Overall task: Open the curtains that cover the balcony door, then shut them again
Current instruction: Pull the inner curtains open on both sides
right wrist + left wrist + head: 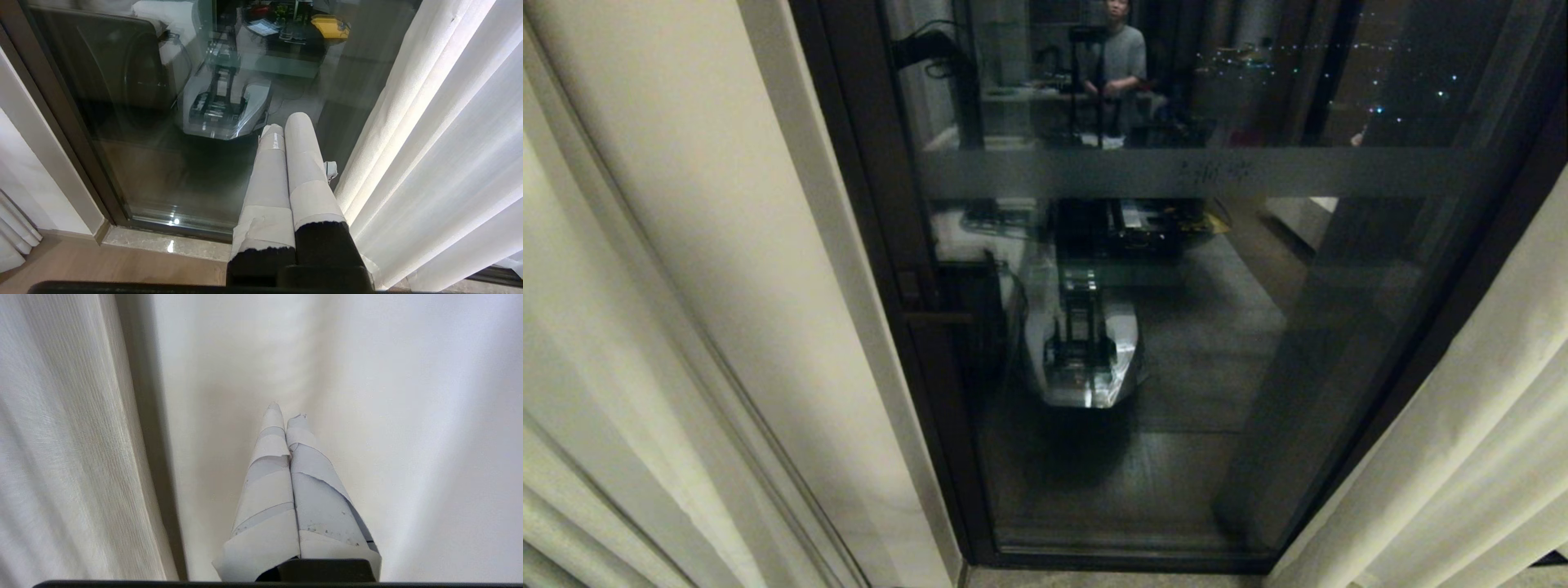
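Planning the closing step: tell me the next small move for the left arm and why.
Probably open the left gripper and close it on the left curtain. Its taped fingers are shut with nothing between them, pointing at plain fabric, while the balcony door glass stands uncovered between the curtains. The right gripper hangs idle, shut, beside the right curtain.

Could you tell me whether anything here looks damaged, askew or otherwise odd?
Only one small thing: the pale tape wrapped around the left gripper is frayed and peeling at the tips, and the right gripper has a loose scrap too. The curtains hang parted, and the balcony door looks intact.
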Controlling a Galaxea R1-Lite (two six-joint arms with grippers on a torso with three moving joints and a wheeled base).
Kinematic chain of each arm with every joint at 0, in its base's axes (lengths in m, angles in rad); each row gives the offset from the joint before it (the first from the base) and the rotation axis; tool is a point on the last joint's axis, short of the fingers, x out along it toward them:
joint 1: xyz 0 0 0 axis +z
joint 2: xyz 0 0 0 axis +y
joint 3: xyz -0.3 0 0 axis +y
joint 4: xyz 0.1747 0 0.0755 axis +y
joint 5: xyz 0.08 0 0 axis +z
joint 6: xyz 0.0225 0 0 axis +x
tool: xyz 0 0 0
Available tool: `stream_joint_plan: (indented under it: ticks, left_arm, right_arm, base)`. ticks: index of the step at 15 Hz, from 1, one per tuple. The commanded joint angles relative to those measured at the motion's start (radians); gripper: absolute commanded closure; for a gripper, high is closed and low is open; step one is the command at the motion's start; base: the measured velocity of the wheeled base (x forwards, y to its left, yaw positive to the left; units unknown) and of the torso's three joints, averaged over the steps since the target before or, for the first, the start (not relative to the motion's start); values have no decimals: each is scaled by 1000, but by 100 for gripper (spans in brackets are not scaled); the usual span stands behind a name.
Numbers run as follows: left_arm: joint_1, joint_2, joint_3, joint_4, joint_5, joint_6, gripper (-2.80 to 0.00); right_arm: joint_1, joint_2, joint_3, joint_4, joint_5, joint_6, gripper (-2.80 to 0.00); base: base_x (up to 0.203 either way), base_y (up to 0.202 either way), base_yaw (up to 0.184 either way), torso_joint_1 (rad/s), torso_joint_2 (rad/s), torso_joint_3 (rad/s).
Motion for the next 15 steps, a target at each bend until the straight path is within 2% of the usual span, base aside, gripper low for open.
stream_joint_plan:
  ticks: [1, 4, 8, 10, 12, 13, 15]
  left_arm:
    - [10, -197, 76, 27, -2, 0, 0]
    - [27, -356, 178, 77, -2, 3, 0]
    - [38, -603, 410, 146, -13, 9, 0]
    - [22, -676, 503, 162, -29, 46, 0]
    - [-31, -715, 547, 199, -41, 90, 0]
    - [-85, -730, 557, 239, -32, 112, 0]
    - [-270, -757, 589, 326, 26, 168, 0]
  right_arm:
    - [0, 2, 0, 0, 1, -1, 0]
    - [0, 2, 0, 0, 1, -1, 0]
    - [0, 2, 0, 0, 1, -1, 0]
    - [0, 2, 0, 0, 1, -1, 0]
    - [0, 2, 0, 0, 1, -1, 0]
    - [0, 2, 0, 0, 1, -1, 0]
    - [0, 2, 0, 0, 1, -1, 0]
  base:
    - [0, 0, 0, 0, 0, 0]
    - [0, 0, 0, 0, 0, 0]
    - [0, 0, 0, 0, 0, 0]
    - [0, 0, 0, 0, 0, 0]
    - [0, 0, 0, 0, 0, 0]
    - [0, 0, 0, 0, 0, 0]
    - [0, 0, 0, 0, 0, 0]
